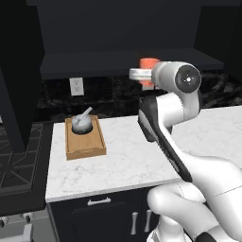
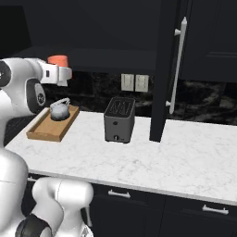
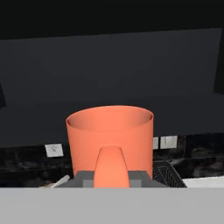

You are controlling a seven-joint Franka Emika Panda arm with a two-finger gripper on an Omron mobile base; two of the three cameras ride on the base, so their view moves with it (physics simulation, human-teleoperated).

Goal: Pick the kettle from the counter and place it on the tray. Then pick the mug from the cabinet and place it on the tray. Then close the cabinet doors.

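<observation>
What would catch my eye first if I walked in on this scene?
Probably the bright orange-red mug, the one vivid colour against the dark cabinet, with the white arm's gripper shut on its handle. Next, the grey kettle already sitting in the wooden tray at the left end of the marble counter. A boxy dark toaster stands further along it.

Orange-red mug (image 3: 110,140) upright by cabinet shelf (image 1: 94,64); kettle (image 1: 81,124) on tray (image 1: 85,147)

kettle (image 1: 81,124) in tray (image 1: 85,147), mug (image 1: 149,64) raised
</observation>
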